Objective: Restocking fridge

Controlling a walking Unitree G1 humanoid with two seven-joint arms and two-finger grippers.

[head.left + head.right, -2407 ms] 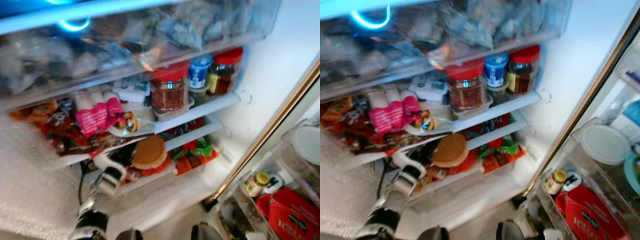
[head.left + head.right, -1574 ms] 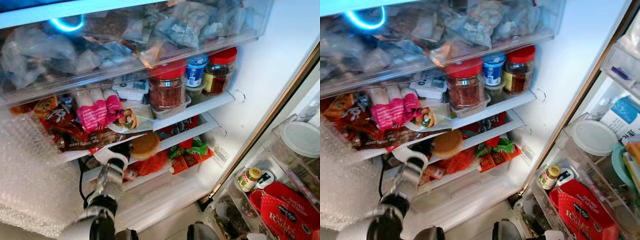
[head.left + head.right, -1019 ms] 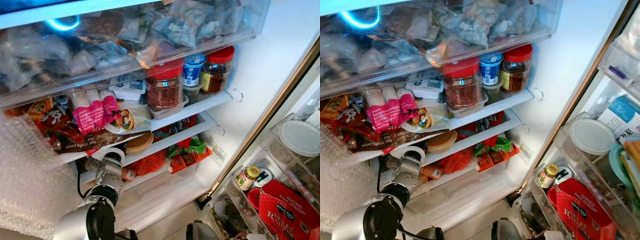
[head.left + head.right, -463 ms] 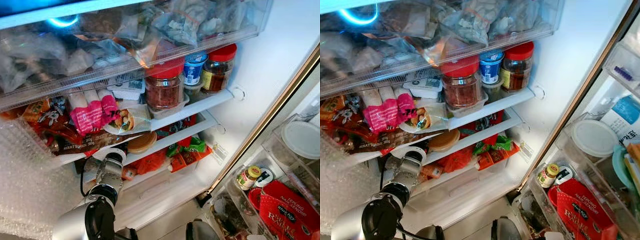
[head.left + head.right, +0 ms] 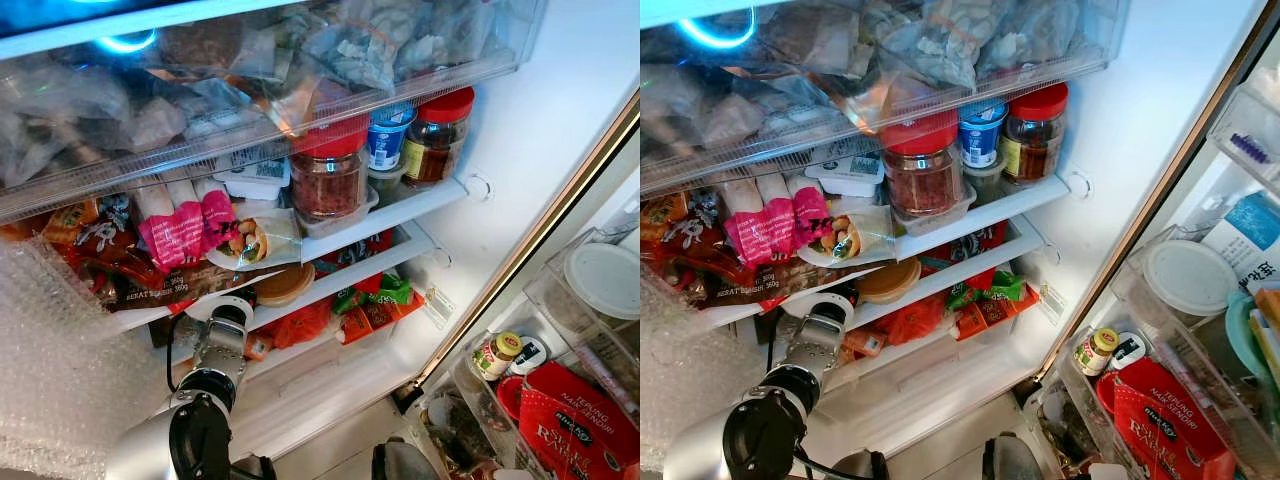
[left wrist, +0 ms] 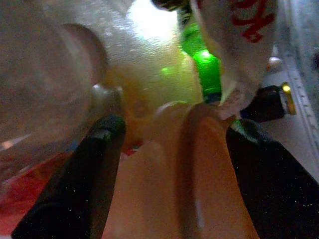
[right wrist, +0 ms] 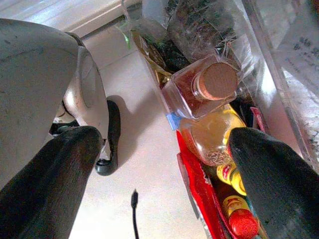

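Left eye view: open fridge [image 5: 520, 150], left arm [image 5: 215, 360] reaching under the middle shelf [image 5: 385, 215], beside a tan round lidded container [image 5: 283, 284] lying on the shelf below. Above: red-lidded jar [image 5: 328, 172], blue yogurt cup [image 5: 386, 140], dark jar [image 5: 437, 138], pink packet [image 5: 195, 228].

Right eye view: door bin with small yellow-capped jar [image 5: 1094, 350] and red pouch [image 5: 1160, 420].

Left wrist view: left gripper [image 6: 172, 142], jaws spread apart around an orange-tan surface [image 6: 174, 189]; gripping or not, cannot tell.

Right wrist view: right gripper [image 7: 164, 164] hanging over pale floor [image 7: 144, 169], jaws released, near a cork-stoppered jar [image 7: 199, 89] and oil bottle [image 7: 212, 134].
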